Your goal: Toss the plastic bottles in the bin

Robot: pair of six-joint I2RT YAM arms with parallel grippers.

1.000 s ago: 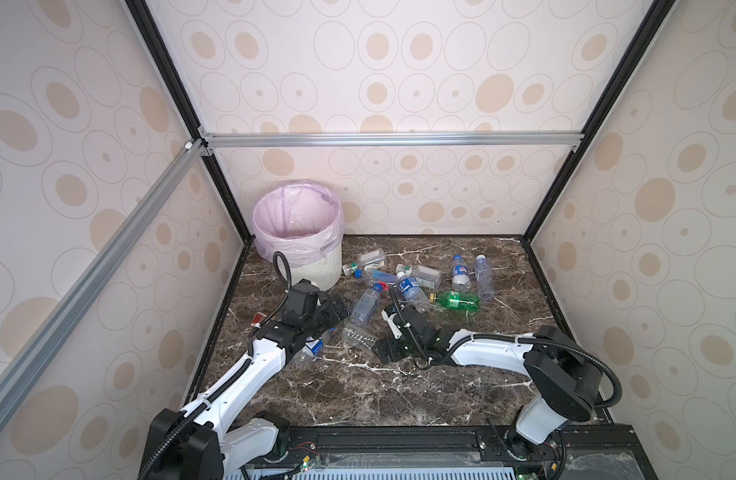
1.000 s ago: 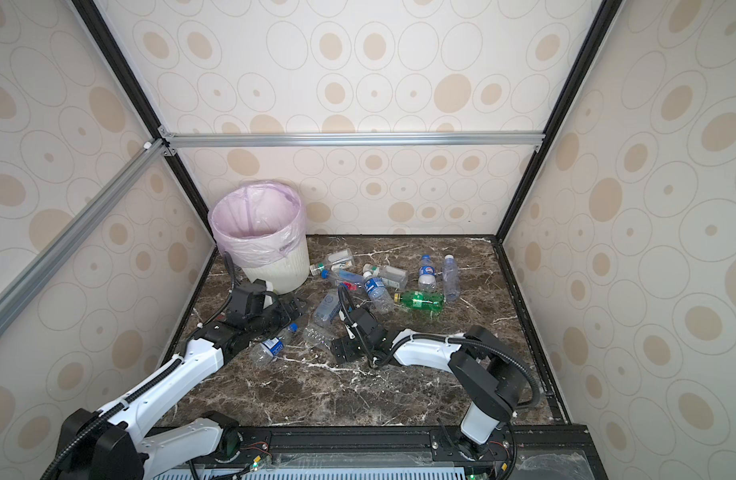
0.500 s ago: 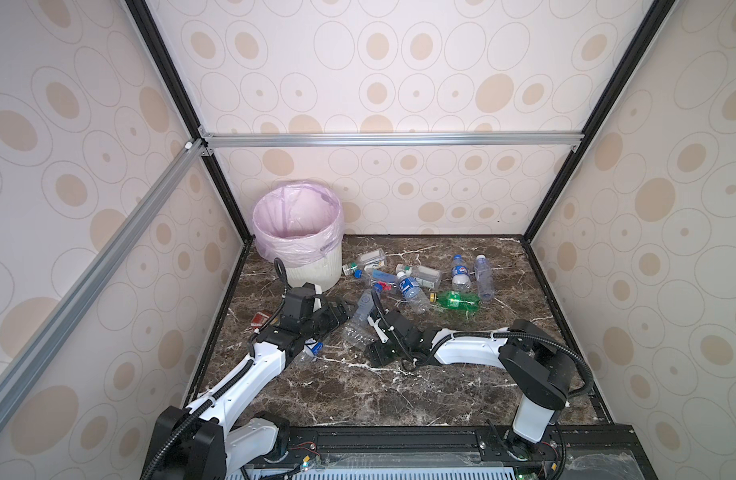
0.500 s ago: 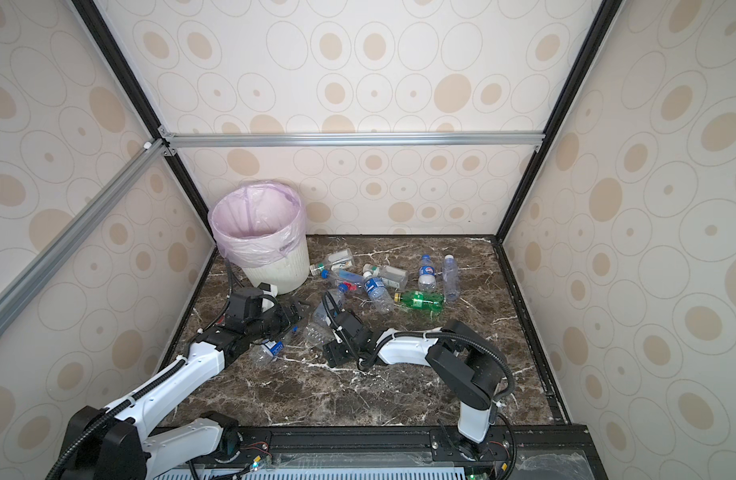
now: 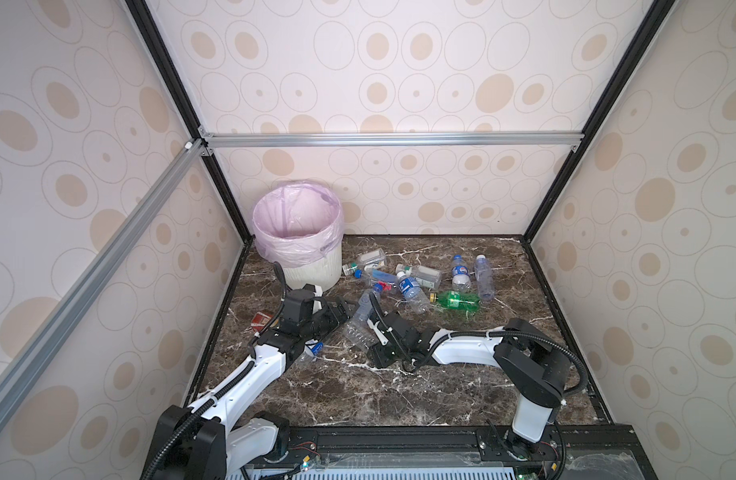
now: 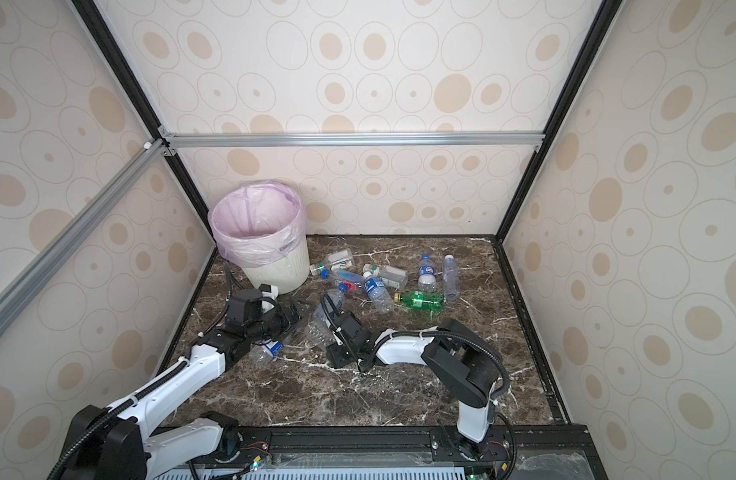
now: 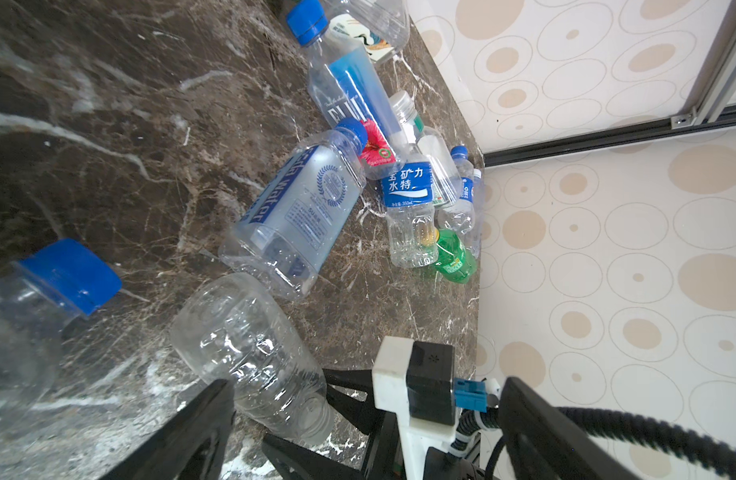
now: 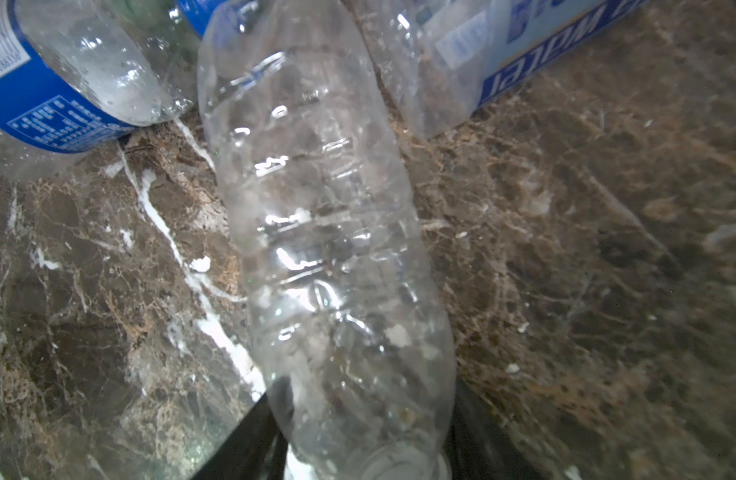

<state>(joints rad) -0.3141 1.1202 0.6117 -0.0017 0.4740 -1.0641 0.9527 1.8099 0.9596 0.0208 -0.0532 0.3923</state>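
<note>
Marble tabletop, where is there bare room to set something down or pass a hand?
Bare: the near strip of the brown marble tabletop along the black front rail, and the right side beyond the green plastic bottle. Crowded: the bottle heap beside the cream-white ribbed bin, down to the clear ribbed bottle in the right fingers.

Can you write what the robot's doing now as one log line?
right pincer: straddles clear unlabelled bottle, grip unclear | left pincer: open, nearby | bin: upright, back-left corner | other bottles: scattered on marble table
</note>
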